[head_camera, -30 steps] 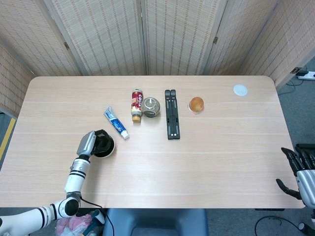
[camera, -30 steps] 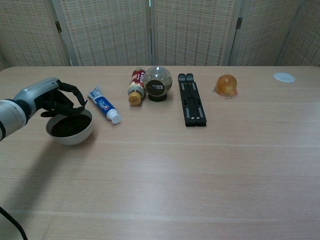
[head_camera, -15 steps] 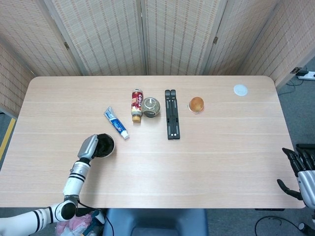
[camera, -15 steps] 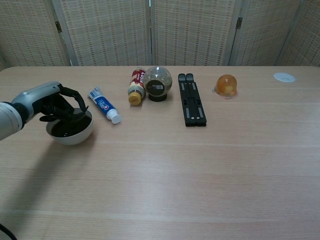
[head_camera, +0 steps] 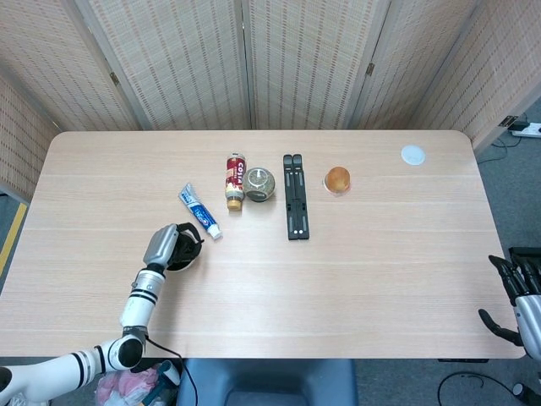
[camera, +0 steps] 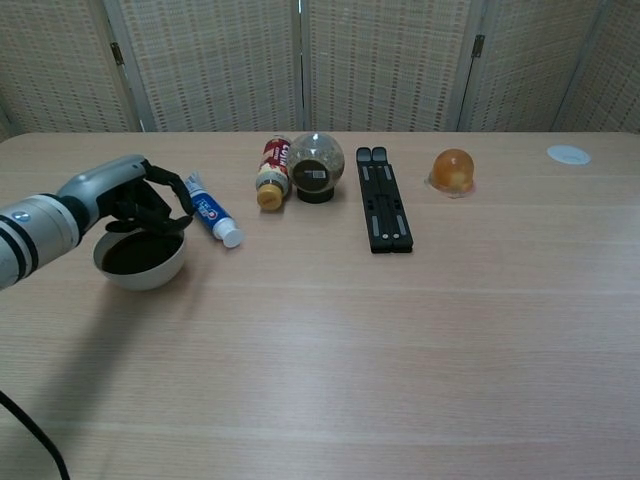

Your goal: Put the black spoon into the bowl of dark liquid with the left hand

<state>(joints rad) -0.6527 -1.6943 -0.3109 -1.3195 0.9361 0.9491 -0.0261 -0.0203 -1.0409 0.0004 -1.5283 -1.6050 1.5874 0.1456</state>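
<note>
A white bowl (camera: 140, 273) of dark liquid stands at the table's front left, and only its rim (head_camera: 189, 261) shows in the head view. My left hand (camera: 135, 197) hovers just over the bowl (head_camera: 167, 244), its black fingers curled downward. A thin black strip under those fingers is the black spoon (camera: 150, 226), held level above the liquid and hard to tell apart from the fingers. No spoon handle shows in the bowl. My right hand (head_camera: 517, 292) hangs off the table's front right corner with its fingers apart, holding nothing.
A toothpaste tube (camera: 210, 222) lies just right of the bowl, close to my left hand. Further back are a lying bottle (camera: 272, 173), a glass globe (camera: 316, 166), a black folded stand (camera: 383, 211), an orange ball (camera: 452, 170) and a white disc (camera: 568, 154).
My left hand dipped toward the bowl, then rose again and shifted a little right over it, toward the toothpaste. The right hand has barely moved.
</note>
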